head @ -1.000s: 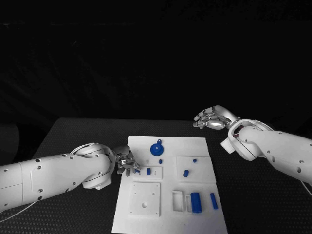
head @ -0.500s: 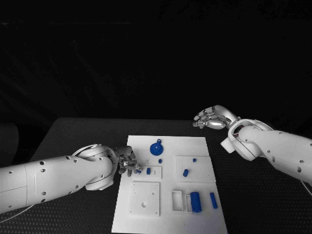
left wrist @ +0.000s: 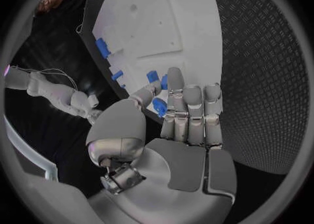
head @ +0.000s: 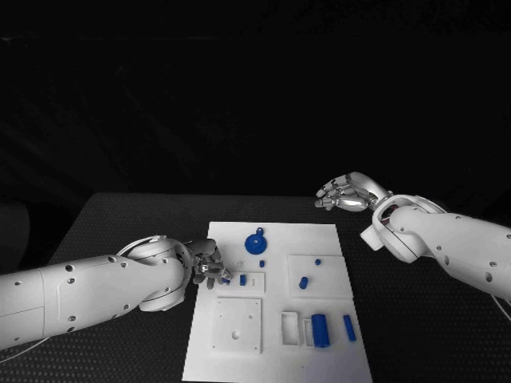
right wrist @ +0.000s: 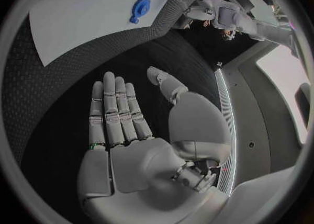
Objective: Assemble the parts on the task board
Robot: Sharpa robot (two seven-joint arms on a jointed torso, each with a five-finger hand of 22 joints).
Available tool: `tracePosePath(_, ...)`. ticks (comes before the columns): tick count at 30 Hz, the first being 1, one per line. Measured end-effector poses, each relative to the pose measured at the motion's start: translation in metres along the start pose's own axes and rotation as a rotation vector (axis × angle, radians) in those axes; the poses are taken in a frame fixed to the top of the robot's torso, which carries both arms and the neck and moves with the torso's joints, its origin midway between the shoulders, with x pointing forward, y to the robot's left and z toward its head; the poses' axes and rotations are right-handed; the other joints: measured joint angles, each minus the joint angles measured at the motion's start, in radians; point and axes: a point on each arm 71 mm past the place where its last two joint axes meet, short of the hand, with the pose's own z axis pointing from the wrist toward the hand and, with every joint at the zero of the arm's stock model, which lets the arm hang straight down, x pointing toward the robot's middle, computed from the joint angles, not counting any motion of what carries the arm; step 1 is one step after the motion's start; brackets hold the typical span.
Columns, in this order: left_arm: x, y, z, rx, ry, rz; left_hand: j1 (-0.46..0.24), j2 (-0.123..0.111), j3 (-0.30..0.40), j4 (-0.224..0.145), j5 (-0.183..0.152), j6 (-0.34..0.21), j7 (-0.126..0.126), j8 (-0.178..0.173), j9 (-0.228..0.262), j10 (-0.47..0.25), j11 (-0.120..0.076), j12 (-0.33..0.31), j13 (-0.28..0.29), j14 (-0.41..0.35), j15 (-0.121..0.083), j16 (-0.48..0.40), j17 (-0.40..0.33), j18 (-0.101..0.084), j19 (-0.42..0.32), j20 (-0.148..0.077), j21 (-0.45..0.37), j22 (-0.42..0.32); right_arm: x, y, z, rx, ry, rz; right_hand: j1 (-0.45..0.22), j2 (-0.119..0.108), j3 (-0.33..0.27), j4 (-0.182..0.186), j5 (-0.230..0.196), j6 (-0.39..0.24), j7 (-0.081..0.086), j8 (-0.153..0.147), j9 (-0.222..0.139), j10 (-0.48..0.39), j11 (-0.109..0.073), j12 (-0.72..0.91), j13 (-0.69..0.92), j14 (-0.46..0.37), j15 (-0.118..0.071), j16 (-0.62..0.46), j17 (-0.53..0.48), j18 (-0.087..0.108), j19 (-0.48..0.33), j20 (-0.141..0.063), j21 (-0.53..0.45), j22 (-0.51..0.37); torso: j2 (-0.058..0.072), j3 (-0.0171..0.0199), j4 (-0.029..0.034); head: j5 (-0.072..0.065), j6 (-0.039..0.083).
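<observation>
The white task board [head: 324, 235] lies in the middle of the black table. My left hand [head: 207, 266] rests at the board's left edge, its thumb and a finger pinching a small blue part [left wrist: 159, 107]. The same part [head: 224, 279] shows just under the fingertips in the head view. My right hand [head: 347, 193] hovers beyond the board's far right corner, off the board, with straight fingers [right wrist: 116, 111] and nothing in it. A round blue disc [head: 257, 243] sits near the board's far edge. A blue cylinder [head: 320, 329] and a blue bar [head: 349, 328] lie at its near right.
A white square plate with a hole [head: 238, 323] lies at the board's near left, with a narrow white slot frame [head: 291, 329] beside it. Several small blue pegs [head: 304, 282] are scattered over the board's middle. Black table [head: 129, 223] surrounds the board.
My left forearm has shifted slightly, while its hand stays at the board's left edge with the blue part. The right hand has not moved.
</observation>
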Motion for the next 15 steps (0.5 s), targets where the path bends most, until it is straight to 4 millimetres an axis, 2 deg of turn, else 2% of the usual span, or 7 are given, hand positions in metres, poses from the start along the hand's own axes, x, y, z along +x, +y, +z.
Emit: tracePosePath(15, 0.0031, -0.0027, 0.0031, 0.002, 0.007, 0.032, -0.001, -0.001, 0.002, 0.002, 0.004, 0.003, -0.003, -0.001, 0.000, 0.002, 0.001, 0.000, 0.000, 0.005, -0.002, 0.000, 0.000, 0.000, 0.000, 0.000, 0.000, 0.001, 0.0007, 0.0008, 0.0001, -0.003, 0.001, 0.001, 0.000, 0.000, 0.000, 0.000, 0.000, 0.000, 0.000, 0.000, 0.000, 0.000, 0.000, 0.000, -0.001, 0.000, 0.000, 0.000, 0.001, 0.000, 0.000, 0.000, 0.000, 0.001, 0.000, -0.0002, -0.0001, 0.000, -0.001)
